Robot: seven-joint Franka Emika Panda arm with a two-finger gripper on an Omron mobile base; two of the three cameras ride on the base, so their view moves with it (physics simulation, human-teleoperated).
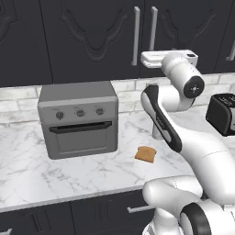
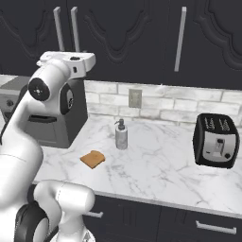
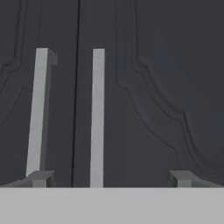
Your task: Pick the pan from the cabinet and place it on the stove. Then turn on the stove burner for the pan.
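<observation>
The near-black cabinet (image 3: 166, 87) stands shut in front of my hand, so the pan is hidden. The stove is out of view. Two long silver bar handles flank the seam between the doors, the left handle (image 3: 39, 109) and the right handle (image 3: 97, 118). My gripper (image 3: 111, 178) is open and empty, pointing straight at the doors. The right handle runs up between its fingertips, while the left fingertip (image 3: 41, 177) lines up under the left handle. In the left base view the white hand (image 1: 158, 58) is raised just below those handles (image 1: 136, 36).
A grey toaster oven (image 1: 78, 119) sits on the marble counter (image 2: 160, 165) at the left. A slice of toast (image 1: 146, 154), a soap dispenser (image 2: 121, 134) and a black toaster (image 2: 216, 140) also stand there. Dark drawers (image 1: 105, 211) run below.
</observation>
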